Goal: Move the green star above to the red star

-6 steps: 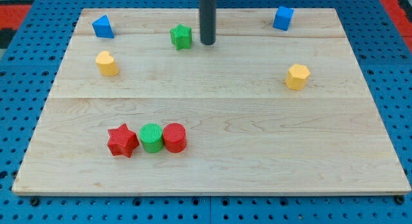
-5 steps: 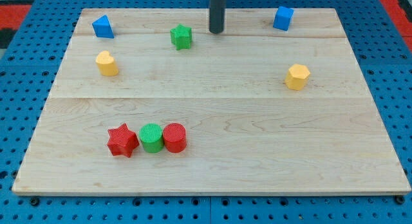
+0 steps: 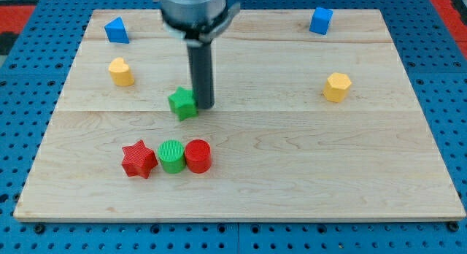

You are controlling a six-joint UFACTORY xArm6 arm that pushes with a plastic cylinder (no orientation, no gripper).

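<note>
Tool is a plain rod, no jaws, so nothing to open or shut; my tip (image 3: 203,106) sits touching the green star (image 3: 182,104) on its right side in view. Green star is mid tabletop (image 3: 292,159), above & a bit right of the red star (image 3: 138,159). Red star, green cylinder (image 3: 171,155), red cylinder (image 3: 198,155) sit in a row, touching.

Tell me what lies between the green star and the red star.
Nothing: in the camera view, only bare wood separates the green star from the red star, which lies toward the view's bottom left. My tip sits against the green star's right side.
</note>
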